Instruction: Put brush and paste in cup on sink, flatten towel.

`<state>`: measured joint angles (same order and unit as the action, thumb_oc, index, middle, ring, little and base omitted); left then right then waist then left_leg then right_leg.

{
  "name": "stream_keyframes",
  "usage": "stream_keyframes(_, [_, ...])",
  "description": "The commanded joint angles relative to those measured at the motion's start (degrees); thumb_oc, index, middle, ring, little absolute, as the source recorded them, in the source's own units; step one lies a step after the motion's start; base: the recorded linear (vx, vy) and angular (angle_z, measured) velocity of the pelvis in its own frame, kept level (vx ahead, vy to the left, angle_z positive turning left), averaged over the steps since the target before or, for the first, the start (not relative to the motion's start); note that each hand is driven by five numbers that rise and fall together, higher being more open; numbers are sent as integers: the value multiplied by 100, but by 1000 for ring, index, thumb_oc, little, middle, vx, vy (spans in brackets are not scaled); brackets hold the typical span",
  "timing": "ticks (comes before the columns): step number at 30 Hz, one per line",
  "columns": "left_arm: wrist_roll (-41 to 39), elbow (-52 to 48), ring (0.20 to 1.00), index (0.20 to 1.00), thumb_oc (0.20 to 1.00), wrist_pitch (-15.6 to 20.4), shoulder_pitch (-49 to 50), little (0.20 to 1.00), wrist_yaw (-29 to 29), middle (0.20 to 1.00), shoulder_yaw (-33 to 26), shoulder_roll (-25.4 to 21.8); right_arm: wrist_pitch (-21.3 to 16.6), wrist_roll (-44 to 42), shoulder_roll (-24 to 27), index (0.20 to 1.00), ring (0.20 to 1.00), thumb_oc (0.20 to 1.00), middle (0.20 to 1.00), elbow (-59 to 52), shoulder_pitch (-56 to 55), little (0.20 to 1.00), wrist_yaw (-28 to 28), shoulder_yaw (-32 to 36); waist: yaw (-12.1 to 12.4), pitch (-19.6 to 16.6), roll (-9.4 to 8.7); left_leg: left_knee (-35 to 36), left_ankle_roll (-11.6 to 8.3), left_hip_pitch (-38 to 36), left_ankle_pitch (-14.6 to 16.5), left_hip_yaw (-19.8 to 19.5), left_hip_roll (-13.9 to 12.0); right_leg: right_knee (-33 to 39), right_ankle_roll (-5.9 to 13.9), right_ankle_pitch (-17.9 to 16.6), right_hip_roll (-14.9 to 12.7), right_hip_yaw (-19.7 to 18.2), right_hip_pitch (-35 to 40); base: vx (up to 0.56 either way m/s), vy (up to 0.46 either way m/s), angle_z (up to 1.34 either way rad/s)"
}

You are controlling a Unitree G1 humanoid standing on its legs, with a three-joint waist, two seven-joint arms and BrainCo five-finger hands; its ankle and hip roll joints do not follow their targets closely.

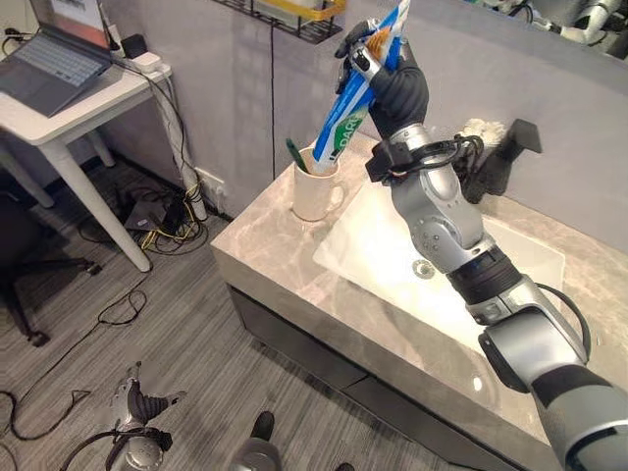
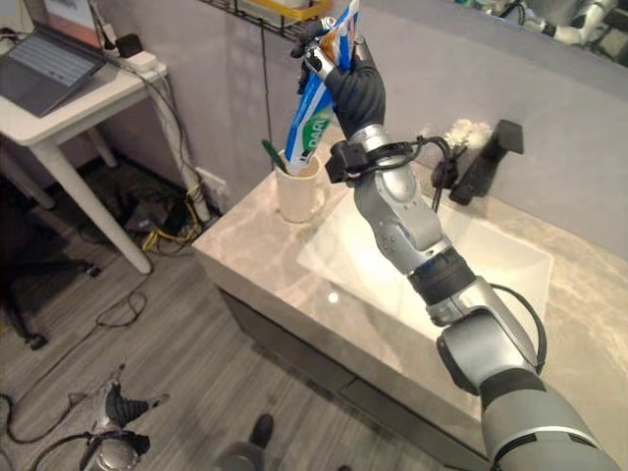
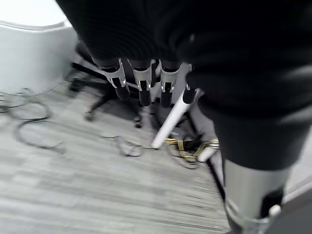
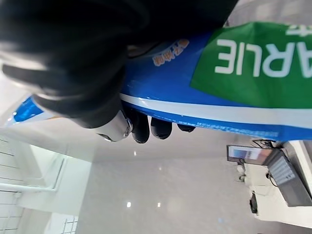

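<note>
My right hand [image 1: 394, 86] is shut on a blue, green and white toothpaste tube [image 1: 349, 106], held tilted high above the counter's left end. The tube's lower end is above the mouth of a cream cup [image 1: 314, 192] that stands on the stone counter [image 1: 263, 257] left of the white sink basin [image 1: 378, 257]. A green toothbrush [image 1: 296, 155] stands in the cup. In the right wrist view the tube [image 4: 219, 83] lies across my fingers [image 4: 141, 127]. A bunch of white flowers stands behind the black tap [image 1: 502, 159]. My left hand [image 1: 137, 402] hangs low by the floor, fingers [image 3: 142, 84] relaxed.
A white table [image 1: 74, 113] with a laptop [image 1: 54, 59] stands at the left, with cables and a power strip [image 1: 162, 218] on the floor under it. A wire shelf [image 1: 294, 20] hangs on the wall above the cup. A dark chair base [image 1: 20, 270] sits far left.
</note>
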<state>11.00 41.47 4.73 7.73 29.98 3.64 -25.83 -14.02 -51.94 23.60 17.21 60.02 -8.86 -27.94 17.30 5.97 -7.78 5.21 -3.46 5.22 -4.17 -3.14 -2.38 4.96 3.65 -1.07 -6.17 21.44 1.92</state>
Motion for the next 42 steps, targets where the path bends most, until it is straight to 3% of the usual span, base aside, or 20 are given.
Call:
stream_keyframes(1, [-281, 193, 1000, 1000, 1000, 99, -319, 1000, -76, 1000, 350, -193, -495, 151, 270, 200, 200, 200, 200, 185, 859, 200, -89, 185, 135, -166, -29, -21, 195, 12, 167, -80, 79, 4, 105, -242, -518, 34, 341, 10, 25, 10])
stream_keyframes(25, [-498, 762, 1000, 1000, 1000, 77, -889, 1000, -337, 1000, 613, -100, -561, 641, 807, 200, 200, 200, 200, 313, 1132, 200, -72, 222, 417, 170, -134, -21, 160, 267, 99, -363, 221, -171, 342, -179, -665, 501, 289, 24, 0, 7])
stream_keyframes(42, [-486, 801, 1000, 1000, 1000, 65, -924, 1000, -399, 1000, 639, -32, -635, 649, 999, 200, 200, 200, 200, 273, 1223, 200, -60, 326, 342, 134, -97, -21, 189, 213, 161, -325, 235, -169, 380, -224, -687, 482, 318, 6, -2, 2])
